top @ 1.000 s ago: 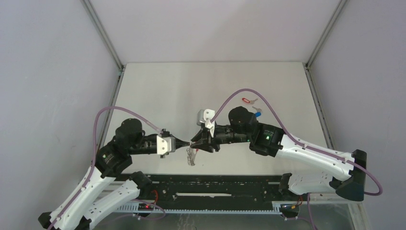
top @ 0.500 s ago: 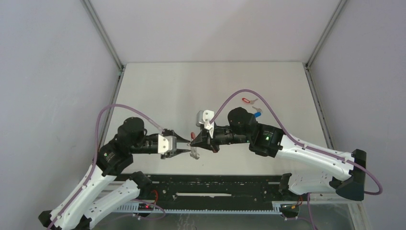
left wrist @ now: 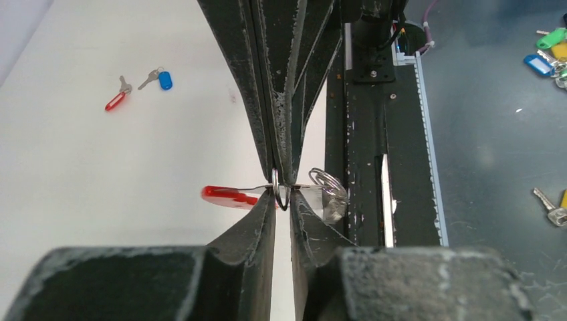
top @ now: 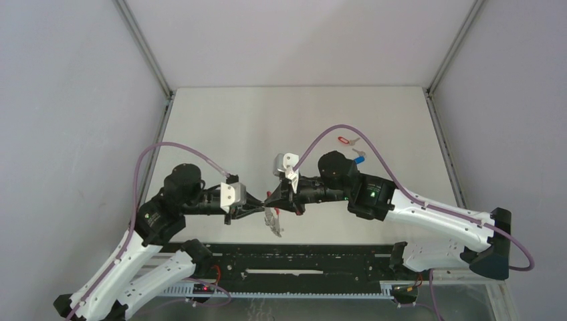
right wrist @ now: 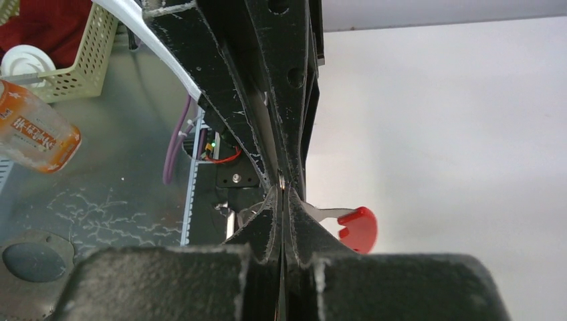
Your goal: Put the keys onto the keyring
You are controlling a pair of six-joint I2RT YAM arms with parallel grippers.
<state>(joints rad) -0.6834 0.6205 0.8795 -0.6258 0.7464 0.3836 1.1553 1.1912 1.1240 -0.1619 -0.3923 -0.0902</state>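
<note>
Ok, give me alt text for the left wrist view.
The left gripper, from the bottom edge, and the shut right gripper, from the top, meet tip to tip on the keyring over a white table. A red-tagged key and a blue-tagged key lie at upper left.

txt: none legible | orange bottle (right wrist: 30, 134) label: print too blurry to read

The white table (top: 267, 127) is flat, with a long black rail (top: 301, 257) along its edge at six o'clock. Two small keys lie on it, at about two o'clock from the middle. The red-tag key (top: 344, 140) lies farther back. The blue-tag key (top: 360, 159) lies near it, at four o'clock, not touching.
</note>
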